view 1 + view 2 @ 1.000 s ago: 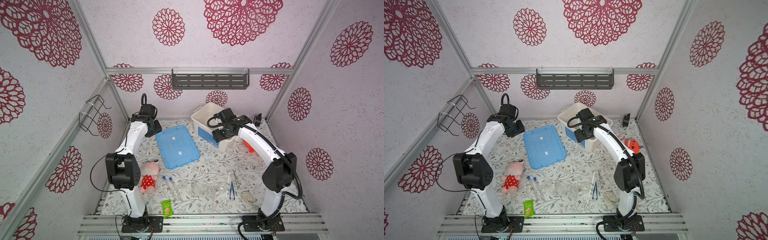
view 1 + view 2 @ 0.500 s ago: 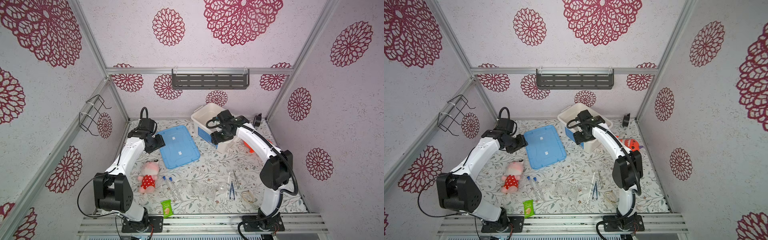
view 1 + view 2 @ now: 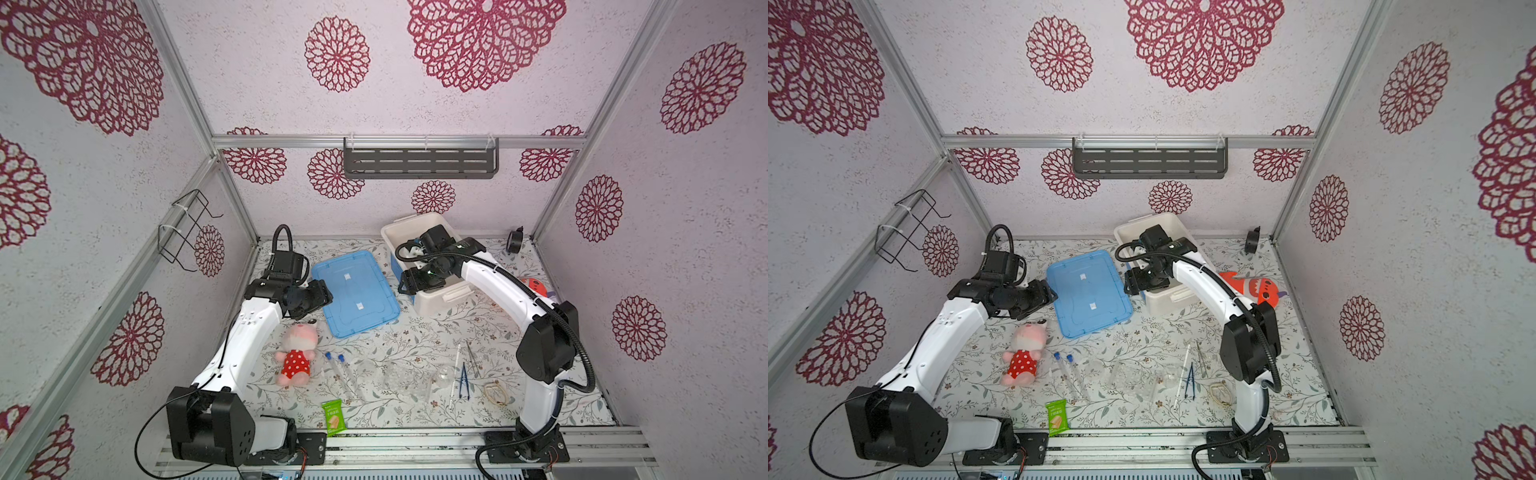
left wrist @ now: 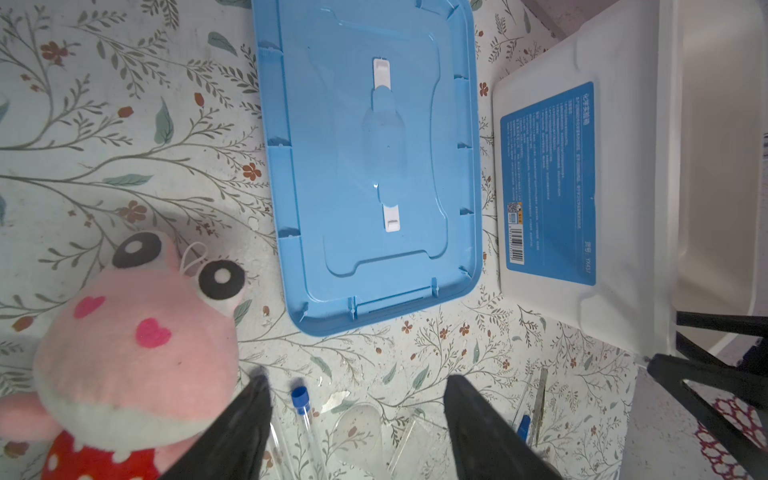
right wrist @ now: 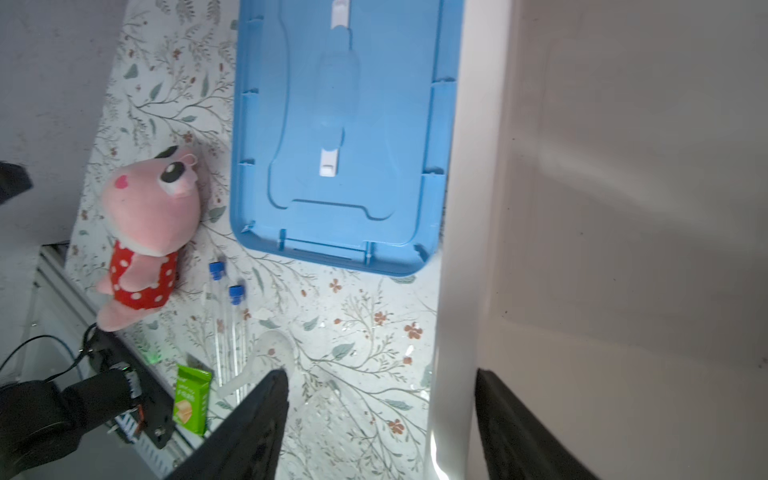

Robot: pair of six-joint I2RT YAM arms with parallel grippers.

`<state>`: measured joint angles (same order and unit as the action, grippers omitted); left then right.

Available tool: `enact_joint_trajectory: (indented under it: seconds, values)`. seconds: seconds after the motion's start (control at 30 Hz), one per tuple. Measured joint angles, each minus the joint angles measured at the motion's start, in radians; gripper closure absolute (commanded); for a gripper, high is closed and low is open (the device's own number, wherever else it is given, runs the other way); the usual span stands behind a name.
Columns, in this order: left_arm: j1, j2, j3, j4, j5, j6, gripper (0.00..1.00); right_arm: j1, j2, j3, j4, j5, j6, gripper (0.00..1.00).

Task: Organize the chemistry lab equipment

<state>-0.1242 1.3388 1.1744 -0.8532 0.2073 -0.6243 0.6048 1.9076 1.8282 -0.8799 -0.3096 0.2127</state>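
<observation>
Now the left gripper (image 4: 356, 378), jaws apart and empty, is hovering at the left edge of the blue lid, near the pink plush toy.

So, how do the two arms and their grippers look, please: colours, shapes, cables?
The left arm and right arm have smooth white shells and bulky black joints. The left gripper and right gripper each have two black tapering fingers. A ribbed black hose follows the right arm; a smooth black cable loops from the left.

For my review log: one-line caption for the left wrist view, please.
Open left gripper above the floral tabletop, facing blue lid, white bin, pink plush toy and a blue-capped tube.
</observation>
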Motion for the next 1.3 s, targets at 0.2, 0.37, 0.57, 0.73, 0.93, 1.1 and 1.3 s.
enact_joint_trajectory:
  seconds: [0.2, 0.37, 0.57, 0.73, 0.93, 1.1, 1.3]
  values:
    - [-0.002, -0.069, -0.017, -0.005, 0.011, 0.004, 0.28, 0.042, -0.021, -0.045, 0.037, -0.024, 0.030, 0.27]
    - [-0.002, -0.125, -0.029, -0.010, 0.008, 0.004, 0.28, 0.057, -0.080, -0.075, 0.024, 0.030, 0.042, 0.28]
    - [-0.002, -0.177, -0.029, -0.050, -0.048, 0.012, 0.26, 0.106, -0.209, -0.075, 0.012, 0.137, 0.043, 0.31]
    - [-0.001, -0.204, -0.008, -0.096, -0.128, 0.027, 0.24, 0.212, -0.280, -0.094, 0.017, 0.227, 0.043, 0.33]
    - [0.013, -0.219, 0.004, -0.130, -0.183, 0.045, 0.23, 0.339, -0.321, -0.245, 0.045, 0.291, 0.052, 0.35]
    - [0.016, -0.220, 0.003, -0.132, -0.190, 0.052, 0.23, 0.373, -0.393, -0.451, 0.075, 0.305, 0.077, 0.35]
    - [0.018, -0.229, -0.033, -0.121, -0.183, 0.042, 0.24, 0.401, -0.460, -0.559, 0.126, 0.294, 0.081, 0.36]
